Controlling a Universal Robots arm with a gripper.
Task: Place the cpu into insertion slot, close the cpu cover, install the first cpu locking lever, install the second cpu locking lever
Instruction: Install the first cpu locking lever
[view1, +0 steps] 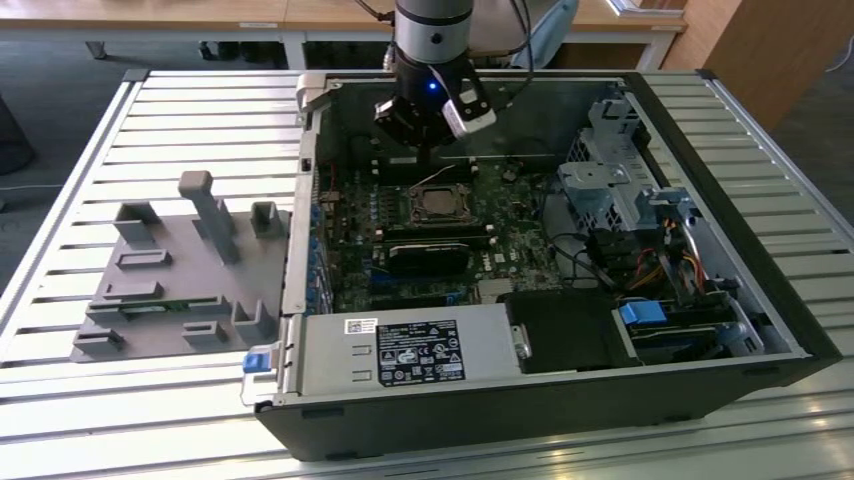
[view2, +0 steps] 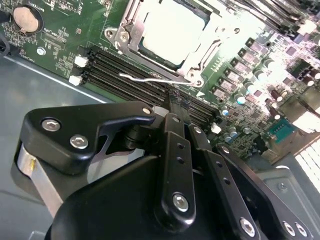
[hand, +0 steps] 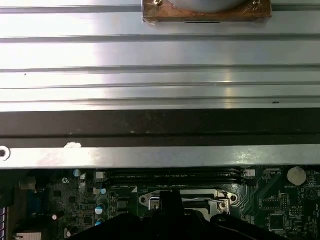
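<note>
Where it sits socketed, the cpu (view2: 172, 37) gleams pale silver — end effector (view2: 175, 100) fingers together.

The arm (view1: 431, 40) reaches straight down, wrist vertical. Its gripper (view1: 430, 150) hangs low beneath the wrist, its black fingers (view2: 176, 150) drawn together, gripping nothing.

Socket (view1: 437, 204) open from above; gripper (view1: 424, 150) hangs just beyond, inside case's far wall (view1: 534, 88). Drive cage (view1: 607, 185) and cables (view1: 641, 265) crowd exterior view's right; power supply (view1: 400, 350) blocks near side.
</note>
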